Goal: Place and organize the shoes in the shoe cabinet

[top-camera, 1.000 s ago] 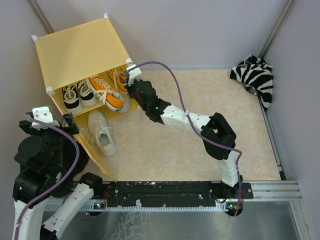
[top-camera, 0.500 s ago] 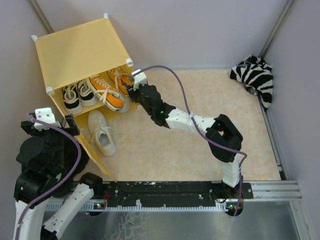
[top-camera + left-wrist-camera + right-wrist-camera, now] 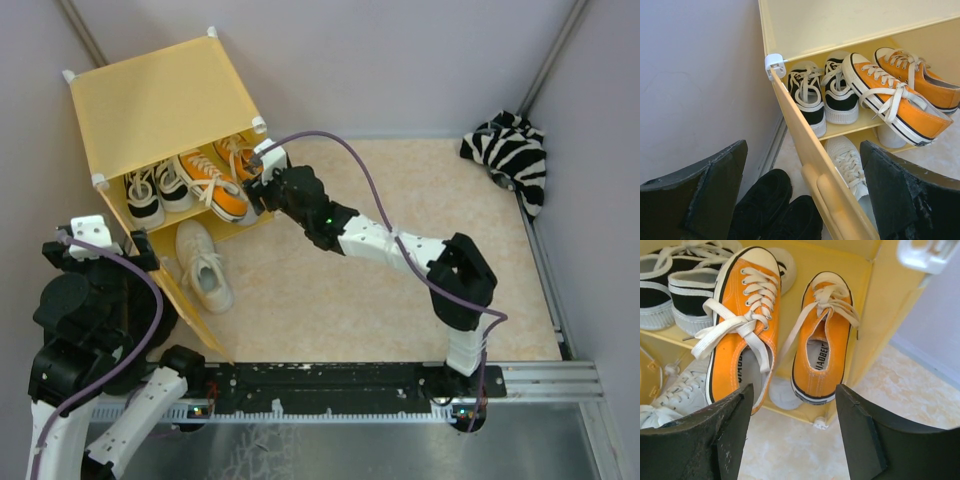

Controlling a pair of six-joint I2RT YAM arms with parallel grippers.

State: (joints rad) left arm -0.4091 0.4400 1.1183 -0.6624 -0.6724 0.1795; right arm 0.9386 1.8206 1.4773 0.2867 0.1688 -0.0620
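My right tool [image 3: 790, 405] faces the shoe cabinet [image 3: 160, 105] shelf, crowded by orange shoes [image 3: 785, 335] and black-and-white shoes [image 3: 675, 290]; bare table [image 3: 400, 180] lies behind.

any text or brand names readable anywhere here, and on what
"VIADBER" or close, letters blurred: printed on the insole of the right orange shoe, right wrist view.
Same print on the insole of the left orange shoe, partly under the laces, only "VIAD" guessable.
Nothing readable on the black-and-white sneakers, white shoes or cabinet.
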